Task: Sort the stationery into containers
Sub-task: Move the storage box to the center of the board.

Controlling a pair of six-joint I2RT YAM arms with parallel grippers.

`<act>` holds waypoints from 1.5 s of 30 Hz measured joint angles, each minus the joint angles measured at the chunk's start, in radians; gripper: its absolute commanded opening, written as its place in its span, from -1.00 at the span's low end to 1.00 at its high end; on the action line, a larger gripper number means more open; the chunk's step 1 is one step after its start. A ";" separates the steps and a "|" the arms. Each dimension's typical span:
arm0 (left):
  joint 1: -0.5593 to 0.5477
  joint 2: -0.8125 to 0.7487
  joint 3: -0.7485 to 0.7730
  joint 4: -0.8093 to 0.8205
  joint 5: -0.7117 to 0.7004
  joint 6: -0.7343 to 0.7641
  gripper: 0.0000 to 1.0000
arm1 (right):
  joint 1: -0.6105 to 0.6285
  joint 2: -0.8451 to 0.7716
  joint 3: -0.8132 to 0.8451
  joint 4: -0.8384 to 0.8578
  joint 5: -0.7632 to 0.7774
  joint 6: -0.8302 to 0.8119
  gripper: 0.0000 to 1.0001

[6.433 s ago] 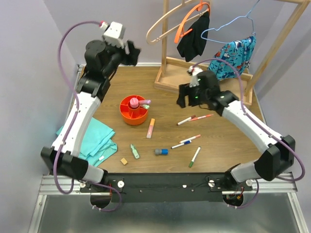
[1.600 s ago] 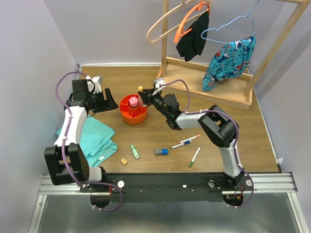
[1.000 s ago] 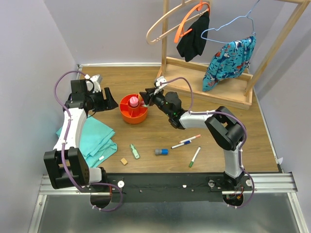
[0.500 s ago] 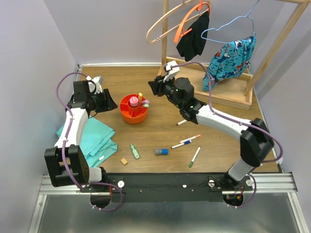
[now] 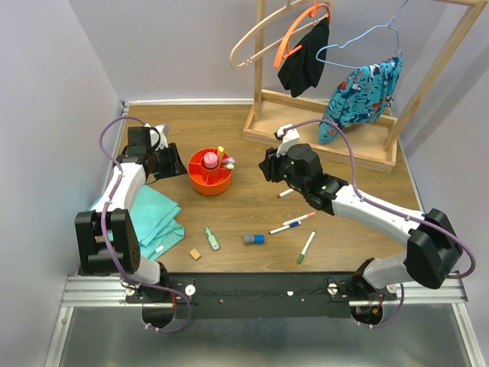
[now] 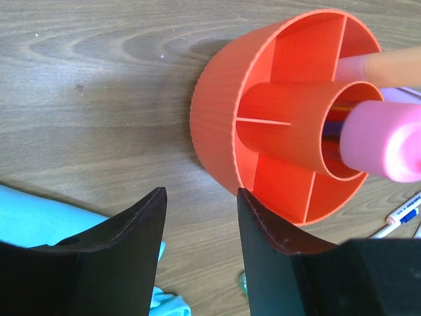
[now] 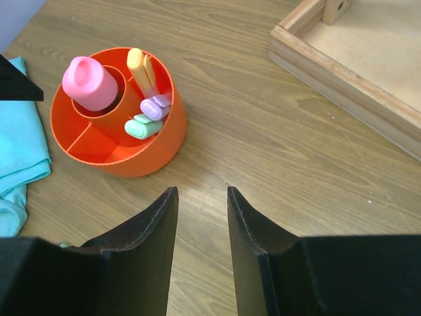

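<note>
Both empty | left pincer (image 6: 199, 197) half-open beside orange organiser (image 6: 214, 125) | right pincer (image 7: 202, 194) half-open, touching nothing

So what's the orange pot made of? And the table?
The orange pot looks like plastic: one even bright colour, thin walls, fine ribs outside. The table looks like matte wood with grain lines, maybe only a wood-look top.

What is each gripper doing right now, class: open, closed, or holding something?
Left gripper: open, holding nothing.
Right gripper: open, holding nothing.
</note>
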 measured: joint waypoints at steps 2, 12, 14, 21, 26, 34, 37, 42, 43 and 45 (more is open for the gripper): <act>-0.002 0.015 0.003 0.003 -0.002 -0.003 0.11 | -0.005 -0.010 -0.009 0.001 0.000 0.000 -0.14; -0.049 0.096 0.056 0.014 -0.024 -0.002 0.12 | -0.040 -0.043 -0.044 0.002 0.000 0.000 -0.14; -0.066 0.114 0.069 0.016 -0.032 0.003 0.13 | -0.050 -0.050 -0.051 0.003 0.000 0.000 -0.15; -0.158 0.157 0.105 0.019 -0.040 0.016 0.15 | -0.082 -0.059 -0.072 0.003 0.000 0.001 -0.14; -0.203 0.178 0.130 0.017 -0.044 0.024 0.20 | -0.095 -0.059 -0.082 0.003 0.000 0.008 -0.14; -0.196 0.152 0.129 -0.015 -0.077 0.035 0.34 | -0.106 -0.066 -0.092 -0.001 -0.001 0.015 -0.12; -0.183 0.063 0.076 -0.043 -0.085 0.038 0.38 | -0.116 -0.086 -0.101 -0.031 0.000 0.015 -0.02; -0.174 -0.118 0.013 -0.089 -0.079 0.091 0.42 | -0.158 -0.145 -0.101 -0.132 -0.003 -0.058 0.49; -0.174 -0.146 0.007 -0.096 -0.076 0.106 0.43 | -0.168 -0.152 -0.100 -0.151 -0.003 -0.101 0.50; -0.174 -0.190 0.003 -0.108 -0.050 0.146 0.43 | -0.186 -0.155 -0.089 -0.212 -0.008 -0.174 0.50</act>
